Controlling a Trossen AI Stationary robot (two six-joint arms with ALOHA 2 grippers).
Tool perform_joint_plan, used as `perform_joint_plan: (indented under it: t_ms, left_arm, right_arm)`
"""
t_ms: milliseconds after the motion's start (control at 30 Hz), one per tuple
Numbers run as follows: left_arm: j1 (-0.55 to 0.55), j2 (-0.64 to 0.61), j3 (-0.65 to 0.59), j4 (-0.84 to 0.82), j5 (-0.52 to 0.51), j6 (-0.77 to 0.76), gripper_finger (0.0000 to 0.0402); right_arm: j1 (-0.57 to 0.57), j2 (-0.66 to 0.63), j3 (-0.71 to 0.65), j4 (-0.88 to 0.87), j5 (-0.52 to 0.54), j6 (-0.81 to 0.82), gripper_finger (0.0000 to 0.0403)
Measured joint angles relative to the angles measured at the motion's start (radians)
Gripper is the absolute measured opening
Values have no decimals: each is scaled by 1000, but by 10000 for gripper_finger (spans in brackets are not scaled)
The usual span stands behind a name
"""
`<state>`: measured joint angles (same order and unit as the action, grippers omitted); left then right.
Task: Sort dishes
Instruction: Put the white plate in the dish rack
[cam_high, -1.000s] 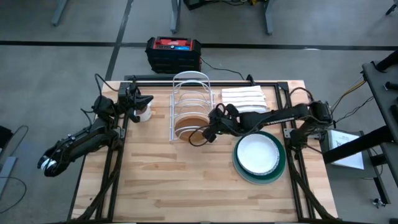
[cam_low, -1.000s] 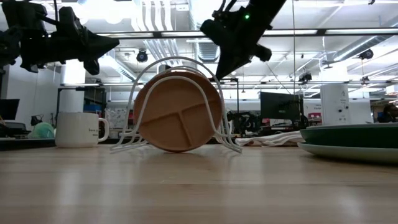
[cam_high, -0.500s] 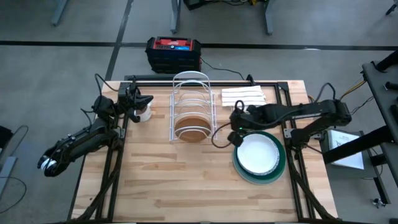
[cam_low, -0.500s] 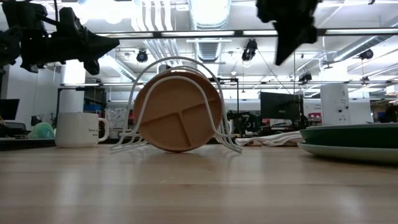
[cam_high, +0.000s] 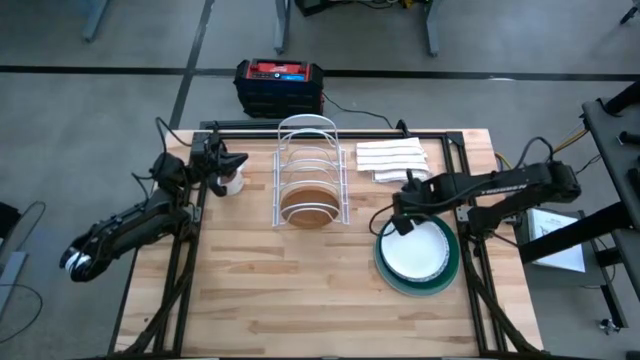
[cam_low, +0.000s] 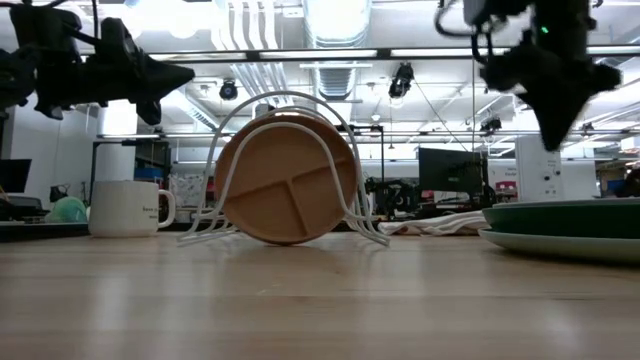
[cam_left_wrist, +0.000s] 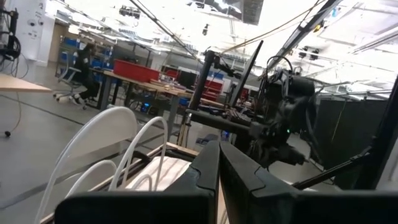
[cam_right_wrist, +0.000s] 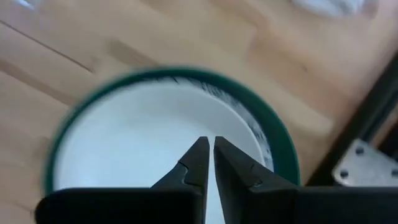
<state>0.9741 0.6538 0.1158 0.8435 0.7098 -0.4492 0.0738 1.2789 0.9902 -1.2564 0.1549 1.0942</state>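
We see a tan-brown plate (cam_high: 308, 205) in a white wire rack (cam_high: 309, 150), a white plate (cam_high: 416, 247) on a dark green plate (cam_high: 452, 272), a pale wood table (cam_high: 290, 290), and white cloths (cam_high: 393, 156).

A plate (cam_high: 309, 203) is standing in the rack (cam_high: 310, 150) at the table's far middle; stacked plates (cam_high: 417, 252) are lying to its right, a mug (cam_high: 232, 181) sitting left.

Plates split around the wire rack (cam_high: 309, 170)
Tan-brown plate (cam_high: 308, 205) is stood upright inside it; white plate (cam_high: 415, 248) is stacked on dark green plate (cam_high: 452, 272) to its right.
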Motion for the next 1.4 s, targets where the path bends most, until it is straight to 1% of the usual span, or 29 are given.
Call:
perform_joint_plan:
  t_ms: [100,367,567,833,1100,1400]
  left_arm:
    - [0,11,0,1,-19,0,0]
    - [0,40,0,1,-24,5,0]
    - [0,53,0,1,-46,17,0]
    - [0,67,0,2,-47,18,0]
    - [0,67,0,2,-47,18,0]
    - [0,68,0,2,-48,18,0]
  right_arm:
    - [0,-12,-73,5,-36,31,33]
    - [0,-14,-201,13,-61,76,63]
    - [0,-14,-221,15,-66,52,85]
    - [0,-14,-239,18,-67,49,107]
    - [0,-14,-293,64,-76,54,114]
    - [0,-14,-289,67,-75,54,101]
